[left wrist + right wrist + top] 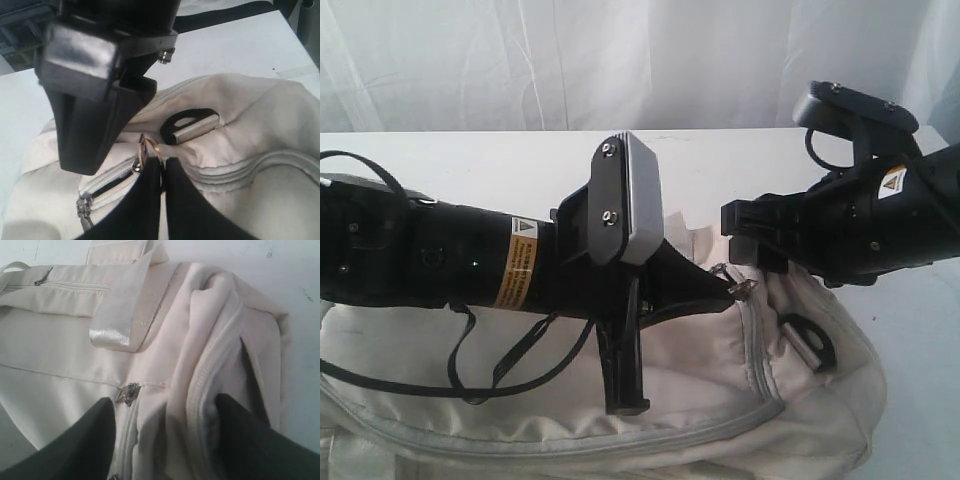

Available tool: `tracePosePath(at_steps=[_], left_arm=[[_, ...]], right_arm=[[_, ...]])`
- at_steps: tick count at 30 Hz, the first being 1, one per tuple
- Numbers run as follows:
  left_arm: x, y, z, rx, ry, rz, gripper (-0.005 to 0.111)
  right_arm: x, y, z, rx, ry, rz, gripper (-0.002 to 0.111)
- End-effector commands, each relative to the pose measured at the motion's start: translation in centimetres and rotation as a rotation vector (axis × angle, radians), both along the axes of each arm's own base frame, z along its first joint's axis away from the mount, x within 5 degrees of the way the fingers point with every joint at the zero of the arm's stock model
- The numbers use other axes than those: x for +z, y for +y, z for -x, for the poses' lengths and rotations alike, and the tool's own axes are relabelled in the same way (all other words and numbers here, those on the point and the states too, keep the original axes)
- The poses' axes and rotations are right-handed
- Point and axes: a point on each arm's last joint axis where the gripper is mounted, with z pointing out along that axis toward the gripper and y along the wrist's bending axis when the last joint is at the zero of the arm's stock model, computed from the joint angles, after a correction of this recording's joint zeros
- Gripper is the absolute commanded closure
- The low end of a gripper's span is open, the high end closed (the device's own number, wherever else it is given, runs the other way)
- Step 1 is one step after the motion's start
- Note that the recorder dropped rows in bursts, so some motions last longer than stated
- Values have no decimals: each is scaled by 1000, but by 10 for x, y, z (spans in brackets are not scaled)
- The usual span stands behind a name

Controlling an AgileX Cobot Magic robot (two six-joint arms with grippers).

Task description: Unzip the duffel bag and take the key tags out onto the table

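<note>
Exterior above, wrists close, sharing duffel bag (700, 390)

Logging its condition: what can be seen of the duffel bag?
The duffel bag is cream fabric, slumped, lying on the white table. It has grey zips, a glossy webbing handle and a black-looped metal bar. The left hand pinches a zip pull; the right hand, open, straddles a fold.

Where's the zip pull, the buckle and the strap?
zip pull (142, 152): left wrist view, its metal ring.
buckle (196, 126): left wrist view, its silver bar.
strap (122, 305): right wrist view, its flat middle.
</note>
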Motion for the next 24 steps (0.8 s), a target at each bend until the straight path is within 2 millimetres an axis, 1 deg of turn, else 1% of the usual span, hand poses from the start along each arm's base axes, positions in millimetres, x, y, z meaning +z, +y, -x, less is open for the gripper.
tracePosePath(at_steps=[1, 4, 7, 8, 14, 16, 18, 22, 24], left_arm=[[15, -3, 22, -191, 49, 107, 107], [16, -3, 26, -215, 110, 113, 107], [12, -1, 30, -260, 119, 61, 107], [11, -1, 32, -273, 136, 53, 107], [13, 0, 36, -319, 158, 68, 107], [12, 0, 35, -302, 152, 60, 107], [9, -1, 29, -244, 131, 32, 107], [3, 0, 17, -119, 86, -29, 107], [1, 1, 12, -69, 63, -54, 107]], right_arm=[[2, 0, 0, -1, -5, -16, 71], [4, 0, -2, -7, -34, -23, 89], [8, 1, -6, -42, -84, -60, 107], [9, 2, -8, -65, -96, -85, 108], [12, 2, -11, -94, -119, -119, 108], [12, 2, -10, -94, -112, -119, 108], [16, 0, -11, -105, -107, -123, 107], [30, -11, -12, -128, -121, -125, 97], [37, -18, -12, -135, -138, -111, 89]])
